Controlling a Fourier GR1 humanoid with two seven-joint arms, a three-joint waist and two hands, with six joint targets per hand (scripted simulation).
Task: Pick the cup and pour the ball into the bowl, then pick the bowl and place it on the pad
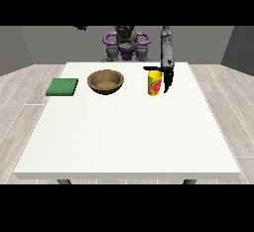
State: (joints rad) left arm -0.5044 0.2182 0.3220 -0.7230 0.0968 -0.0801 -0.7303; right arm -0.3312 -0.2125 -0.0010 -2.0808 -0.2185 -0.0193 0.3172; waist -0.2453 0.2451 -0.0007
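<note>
Nothing of the task done yet, judging by how things lie. Yellow cup (155,83) standing upright on the white table (129,137), far half, right of centre; ball not visible, presumably inside, though impossible to confirm. Wooden bowl (105,82) to the left of the cup, apart from it, seemingly without a ball in it. Green pad (62,87) further left again, near the table's left edge, nothing on it. Hand at the view's right (168,80) lowered just beside the cup on its right side, fingers pointing downward and looking straight, a thumb-like part reaching left above the cup's rim; touching the cup or merely next to it, cannot tell. Not closed round the cup as far as can be seen. Other hand not plainly in view; only a dark scrap at the top left. Left to do: grasp, lift, tip over the bowl, then carry the bowl to the pad. Plenty of bare table in the near half and between cup and bowl for the pour; far edge close behind all three things, and pad close to the left edge, calling for care on placement.
</note>
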